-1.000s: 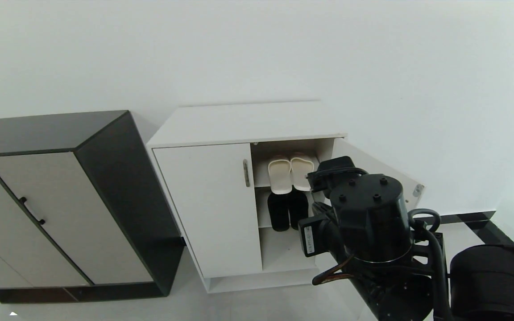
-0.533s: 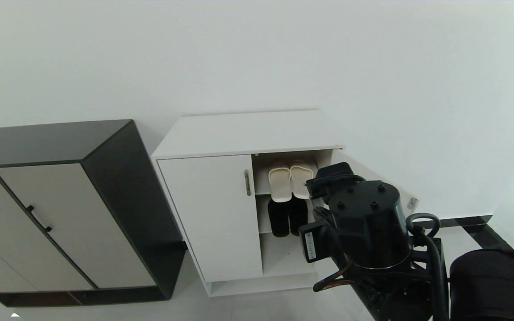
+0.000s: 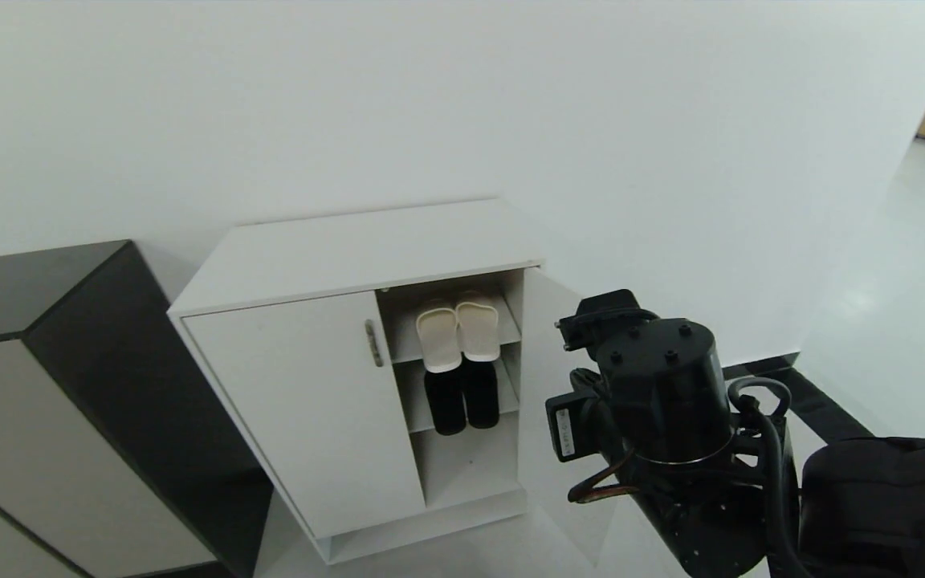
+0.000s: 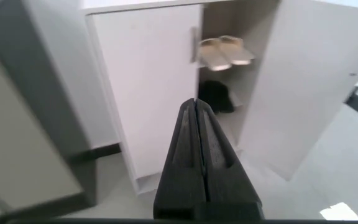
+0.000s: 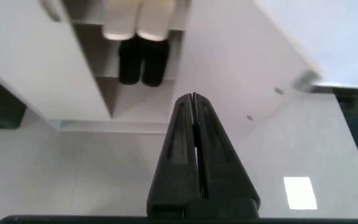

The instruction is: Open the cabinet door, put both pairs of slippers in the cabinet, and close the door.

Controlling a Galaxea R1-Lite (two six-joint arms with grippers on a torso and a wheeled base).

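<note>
White panels are making up the cabinet (image 3: 350,257), which is standing on the floor (image 3: 896,337) against a pale wall (image 3: 462,96), with a dark cabinet (image 3: 93,361) just beside it on the robot's left. Its left door (image 3: 302,417) is sitting shut, with a slim metal handle (image 3: 372,343) near the inner edge. Its right door (image 3: 543,353) is hanging wide open, swung out towards the right arm (image 3: 663,393).

Inside the open half, the cream slippers (image 3: 458,333) are lying side by side on the upper shelf, with one end of each sticking out over the shelf's front edge. The black slippers (image 3: 462,397) are lying as a pair on the shelf directly below. Both pairs are also showing in the left wrist view, cream (image 4: 225,53) above black (image 4: 215,94), and in the right wrist view, cream (image 5: 138,22) above black (image 5: 143,62).

The left arm's jaws are pressing flat together, gripping nothing, and pointing at the cabinet front. The right arm's jaws are likewise pressing together on nothing, in front of the open door (image 5: 229,62).
</note>
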